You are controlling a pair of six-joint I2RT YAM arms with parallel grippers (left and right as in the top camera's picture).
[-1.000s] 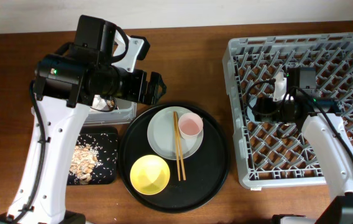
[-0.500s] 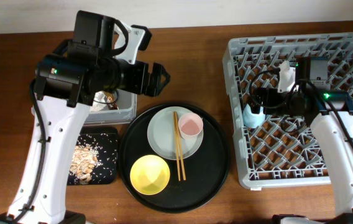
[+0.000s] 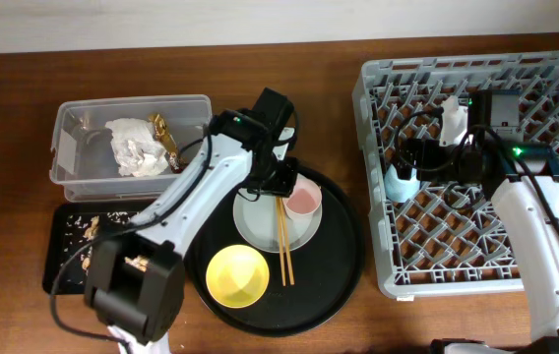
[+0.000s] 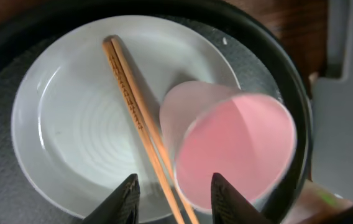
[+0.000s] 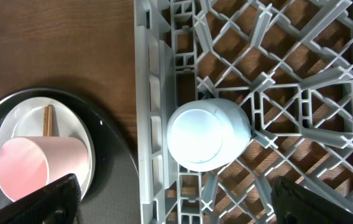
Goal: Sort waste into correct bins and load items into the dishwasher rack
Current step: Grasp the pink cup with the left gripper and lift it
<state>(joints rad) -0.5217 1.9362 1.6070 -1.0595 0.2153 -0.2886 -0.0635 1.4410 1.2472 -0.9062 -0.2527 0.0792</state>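
Now off the tub (image 3: 132,100) — left gripper (image 4: 176,190) closing on pink cup (image 4: 232,149); right gripper (image 5: 173,193) spread

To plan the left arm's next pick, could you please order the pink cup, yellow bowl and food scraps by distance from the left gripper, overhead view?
1. Pink cup, just beside the left gripper.
2. Yellow bowl, lower on the round tray.
3. Food scraps, far left.

left arm (image 3: 196,192) held extended, elbow bent | left gripper (image 4: 175,198) pointed down, jaws parted | right arm (image 3: 535,226) stretched forward | right gripper (image 5: 173,198) spread pretty wide
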